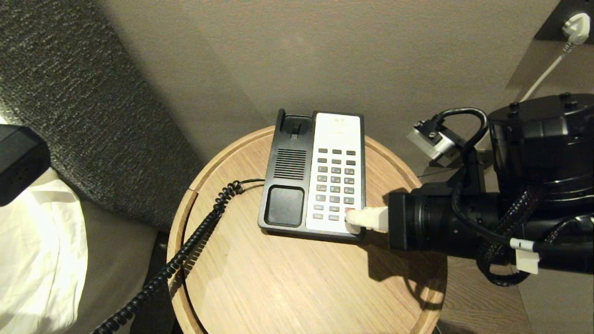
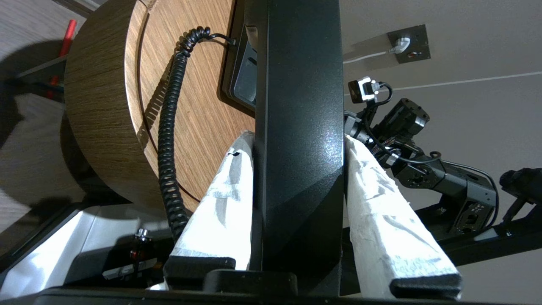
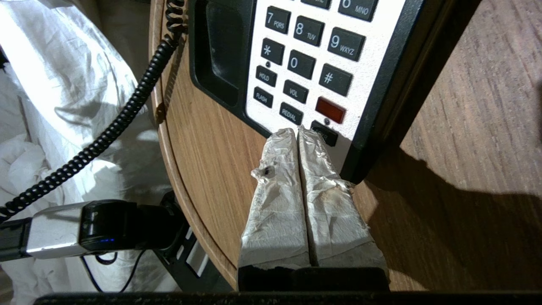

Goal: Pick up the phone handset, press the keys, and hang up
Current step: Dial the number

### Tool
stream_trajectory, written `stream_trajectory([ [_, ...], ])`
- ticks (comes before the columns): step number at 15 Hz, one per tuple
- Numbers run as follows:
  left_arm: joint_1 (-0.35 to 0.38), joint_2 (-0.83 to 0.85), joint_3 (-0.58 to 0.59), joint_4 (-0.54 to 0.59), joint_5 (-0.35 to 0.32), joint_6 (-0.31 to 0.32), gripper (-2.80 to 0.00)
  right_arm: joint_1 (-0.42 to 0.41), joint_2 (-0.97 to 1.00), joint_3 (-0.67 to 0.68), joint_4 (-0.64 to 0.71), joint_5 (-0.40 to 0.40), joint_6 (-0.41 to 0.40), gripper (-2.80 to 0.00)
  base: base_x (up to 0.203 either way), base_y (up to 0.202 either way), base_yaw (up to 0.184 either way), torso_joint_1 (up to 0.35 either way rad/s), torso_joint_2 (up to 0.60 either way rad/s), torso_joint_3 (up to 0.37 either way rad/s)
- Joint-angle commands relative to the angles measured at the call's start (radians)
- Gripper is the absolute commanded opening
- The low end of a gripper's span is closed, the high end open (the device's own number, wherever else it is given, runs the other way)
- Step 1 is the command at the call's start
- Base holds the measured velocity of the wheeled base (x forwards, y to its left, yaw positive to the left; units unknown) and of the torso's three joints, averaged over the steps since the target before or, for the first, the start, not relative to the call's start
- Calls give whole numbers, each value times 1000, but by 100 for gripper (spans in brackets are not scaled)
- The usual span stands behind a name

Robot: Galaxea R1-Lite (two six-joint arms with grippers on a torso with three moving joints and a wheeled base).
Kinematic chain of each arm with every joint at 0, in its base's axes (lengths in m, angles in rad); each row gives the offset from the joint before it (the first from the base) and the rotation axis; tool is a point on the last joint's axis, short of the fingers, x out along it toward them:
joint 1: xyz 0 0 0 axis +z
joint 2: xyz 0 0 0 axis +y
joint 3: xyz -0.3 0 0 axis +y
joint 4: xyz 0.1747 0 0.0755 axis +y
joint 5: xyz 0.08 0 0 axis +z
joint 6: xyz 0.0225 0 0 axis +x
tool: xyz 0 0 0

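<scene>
Your left gripper (image 2: 296,169) clamps the slim black plastic phone handset (image 2: 296,106) mid-shaft, centre of the left wrist frame, off the cradle. It looks rigid, light and glossy, likely slippery; the coiled black cord (image 1: 185,250) may tug. Right gripper (image 3: 298,135), fingers pressed together, touches the black-and-cream phone base's (image 1: 336,134) lower keys.

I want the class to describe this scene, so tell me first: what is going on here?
The left gripper holds the phone handset off its cradle, beside the round table, with the coiled cord trailing back to the phone base. The right gripper, fingers shut together, has its tip at the keypad's bottom corner near the red key.
</scene>
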Motion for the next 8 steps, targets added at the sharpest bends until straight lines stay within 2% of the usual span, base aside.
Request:
stream_trajectory([
  [1, 0, -3, 0, 4, 1, -5, -280, 1, 10, -1, -6, -1, -8, -280, 0, 0, 0, 0, 0, 0],
  [8, 0, -4, 0, 4, 1, -4, -280, -7, 24, -4, -9, -2, -56, -280, 0, 0, 0, 0, 0, 0],
])
